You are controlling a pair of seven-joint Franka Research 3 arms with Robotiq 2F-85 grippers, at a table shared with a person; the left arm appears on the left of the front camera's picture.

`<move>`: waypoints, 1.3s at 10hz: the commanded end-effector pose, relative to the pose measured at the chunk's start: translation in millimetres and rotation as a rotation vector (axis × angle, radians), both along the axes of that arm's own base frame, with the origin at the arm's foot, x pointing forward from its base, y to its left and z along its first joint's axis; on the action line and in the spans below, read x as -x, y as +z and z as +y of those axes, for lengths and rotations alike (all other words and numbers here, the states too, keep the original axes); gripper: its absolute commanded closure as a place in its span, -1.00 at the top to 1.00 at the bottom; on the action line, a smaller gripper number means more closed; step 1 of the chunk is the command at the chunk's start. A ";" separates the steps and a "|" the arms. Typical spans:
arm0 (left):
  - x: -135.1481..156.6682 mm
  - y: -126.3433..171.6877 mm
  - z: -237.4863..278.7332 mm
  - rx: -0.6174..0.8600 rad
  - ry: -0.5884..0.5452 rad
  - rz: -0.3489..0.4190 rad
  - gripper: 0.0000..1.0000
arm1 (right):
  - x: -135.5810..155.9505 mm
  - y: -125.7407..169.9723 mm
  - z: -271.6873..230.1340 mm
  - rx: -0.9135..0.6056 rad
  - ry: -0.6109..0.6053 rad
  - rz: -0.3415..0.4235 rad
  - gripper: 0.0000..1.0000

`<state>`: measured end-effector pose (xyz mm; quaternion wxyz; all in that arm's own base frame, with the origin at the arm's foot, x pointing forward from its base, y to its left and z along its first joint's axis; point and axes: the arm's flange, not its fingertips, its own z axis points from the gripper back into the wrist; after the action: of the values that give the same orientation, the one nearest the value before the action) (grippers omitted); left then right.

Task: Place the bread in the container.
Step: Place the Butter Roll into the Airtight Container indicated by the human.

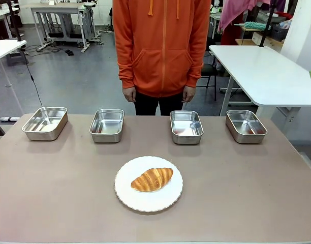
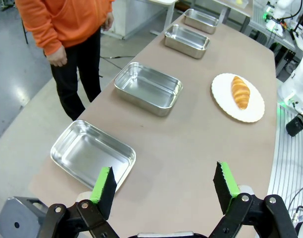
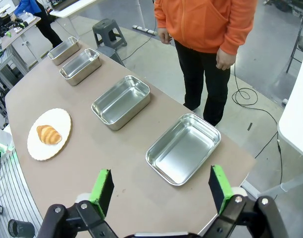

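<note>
The robot's left hand [image 2: 163, 173] hangs above the tabletop [image 1: 237, 193] with its green-padded fingers spread wide and nothing between them. The right hand [image 3: 160, 173] is likewise fully spread and holds nothing.

The croissant [image 1: 152, 179] lies on a white scalloped plate [image 1: 130, 201], untouched. From the left hand it sits well ahead and off to the right of the fingers [image 2: 240, 91]; from the right hand it sits well ahead and off to the left [image 3: 48, 134].

Four empty steel pans [image 1: 106, 125] stand in a row. One pan [image 2: 92, 153] lies just beyond the left hand's left finger, the rest running away from it. Another pan [image 3: 183, 148] lies just ahead of the right hand, nearer its right finger.

A person [image 1: 163, 46] in an orange top stands beyond the pans, arms hanging.
</note>
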<state>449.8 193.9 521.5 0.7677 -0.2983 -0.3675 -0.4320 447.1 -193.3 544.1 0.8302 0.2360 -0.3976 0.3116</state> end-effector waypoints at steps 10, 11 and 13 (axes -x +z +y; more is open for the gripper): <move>0.3 1.0 -0.4 0.001 -0.004 -0.005 1.00 | -2.0 1.4 0.6 -0.015 0.002 -0.014 1.00; 0.3 1.0 -0.4 0.001 -0.004 -0.005 1.00 | -2.0 1.4 0.6 -0.015 0.002 -0.014 1.00; 0.3 1.0 -0.4 0.001 -0.004 -0.005 1.00 | -2.0 1.4 0.6 -0.015 0.002 -0.014 1.00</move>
<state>449.8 193.9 521.5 0.7677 -0.2983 -0.3675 -0.4320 447.0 -193.3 544.1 0.8301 0.2363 -0.3974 0.3117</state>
